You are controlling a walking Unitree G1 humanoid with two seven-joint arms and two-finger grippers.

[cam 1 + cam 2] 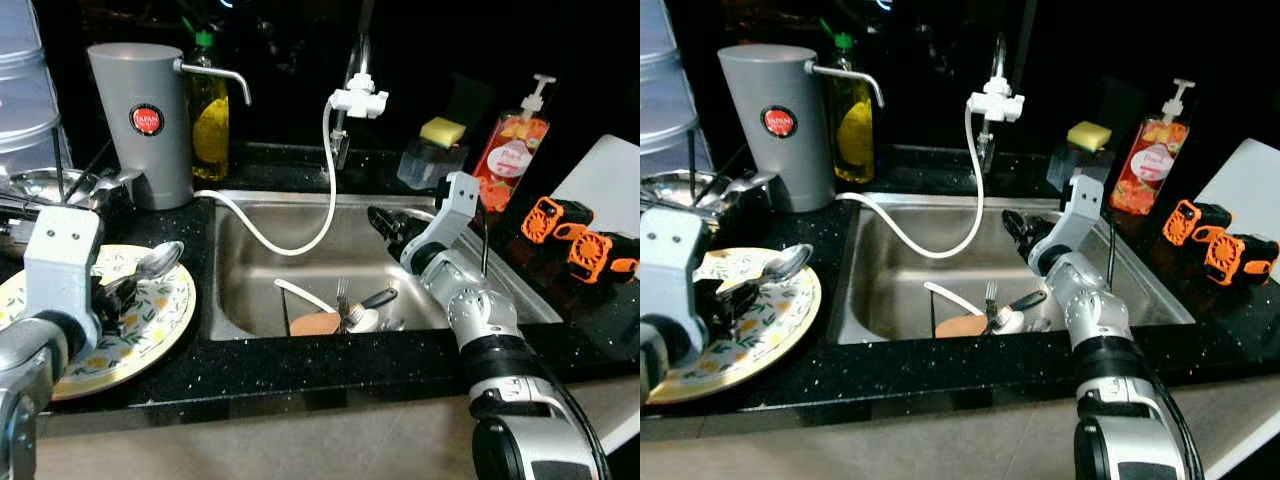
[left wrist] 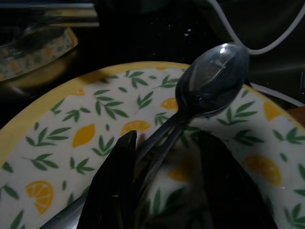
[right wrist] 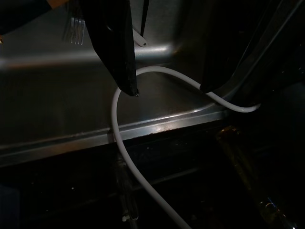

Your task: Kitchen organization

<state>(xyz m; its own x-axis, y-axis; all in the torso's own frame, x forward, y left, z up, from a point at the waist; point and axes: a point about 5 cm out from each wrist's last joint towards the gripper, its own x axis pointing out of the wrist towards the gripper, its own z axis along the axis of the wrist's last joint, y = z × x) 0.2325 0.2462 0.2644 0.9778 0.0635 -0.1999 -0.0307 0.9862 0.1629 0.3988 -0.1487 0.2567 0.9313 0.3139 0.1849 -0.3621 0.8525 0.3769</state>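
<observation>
On the gray canister (image 1: 145, 120) at ten o'clock, a red round label reads "JAPAN". At eight o'clock, the left gripper (image 2: 167, 191) is open over two shiny metal spoons on the glossy lemon-print plate (image 1: 150, 340). Above the steel sink (image 1: 260, 270), the right gripper (image 3: 169, 88) hangs spread wide, holding nothing.

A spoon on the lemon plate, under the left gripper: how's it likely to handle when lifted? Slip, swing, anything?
The spoon looks like polished metal, so probably stiff but slippery between the left gripper fingers. If they hold it by the thin handle, with the bowl well out front, it may pivot or droop. The lemon plate beneath looks like ceramic; a drop would likely clatter, possibly chip it.
</observation>
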